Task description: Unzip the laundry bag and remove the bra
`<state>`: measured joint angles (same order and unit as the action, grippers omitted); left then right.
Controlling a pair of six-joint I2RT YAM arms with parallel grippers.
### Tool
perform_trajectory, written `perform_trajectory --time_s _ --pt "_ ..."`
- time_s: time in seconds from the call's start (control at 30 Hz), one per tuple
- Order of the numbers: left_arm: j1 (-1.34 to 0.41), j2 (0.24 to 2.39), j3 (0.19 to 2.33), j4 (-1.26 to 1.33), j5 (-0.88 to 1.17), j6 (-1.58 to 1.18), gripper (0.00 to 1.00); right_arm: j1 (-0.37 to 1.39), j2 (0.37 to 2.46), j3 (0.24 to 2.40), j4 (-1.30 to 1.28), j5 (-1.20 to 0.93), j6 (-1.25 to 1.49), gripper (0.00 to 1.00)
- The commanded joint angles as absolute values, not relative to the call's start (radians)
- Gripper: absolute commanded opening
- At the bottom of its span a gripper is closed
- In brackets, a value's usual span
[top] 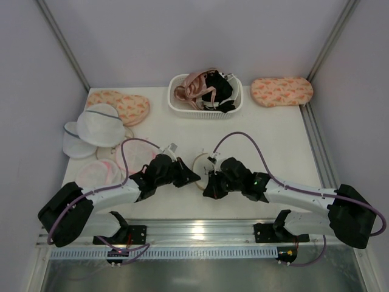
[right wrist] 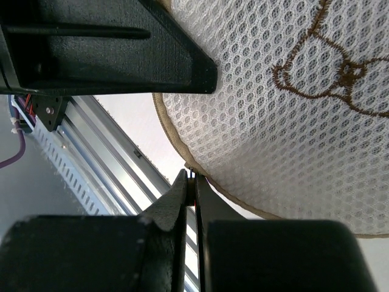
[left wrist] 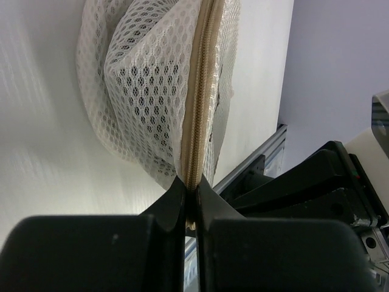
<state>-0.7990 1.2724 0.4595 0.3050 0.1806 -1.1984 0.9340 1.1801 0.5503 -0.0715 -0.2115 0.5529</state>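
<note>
The laundry bag [top: 200, 162], a round cream mesh pouch with a tan zipper rim, sits at the table's near middle between my two grippers. My left gripper [top: 194, 176] is shut on the bag's tan zipper rim [left wrist: 199, 103], with the jaws pinching the tape at its lower end [left wrist: 190, 185]. My right gripper [top: 210, 180] is shut at the bag's near rim [right wrist: 193, 182]. The mesh face with its brown embroidered mark [right wrist: 340, 70] fills the right wrist view. The bra is in the white basket at the back.
A white basket [top: 206, 110] at the back holds pink and black garments. Pink-rimmed pouches [top: 135, 153] and white domed bags [top: 100, 125] lie at the left. Peach patterned pouches lie back left [top: 121, 104] and back right [top: 282, 91]. A metal rail [top: 194, 229] runs along the near edge.
</note>
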Motion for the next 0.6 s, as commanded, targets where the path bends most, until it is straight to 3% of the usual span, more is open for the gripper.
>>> perform_trajectory --time_s 0.0,0.4,0.57 --pt "-0.805 1.272 0.483 0.344 0.157 -1.18 0.0 0.939 1.143 0.603 -0.067 -0.202 0.532 0.04" --pt "-0.746 1.279 0.522 0.281 0.153 -1.12 0.0 0.957 1.146 0.612 -0.368 -0.155 0.502 0.04" --pt "-0.719 1.287 0.523 0.275 0.176 -1.101 0.0 0.959 1.141 0.606 -0.457 -0.036 0.54 0.04"
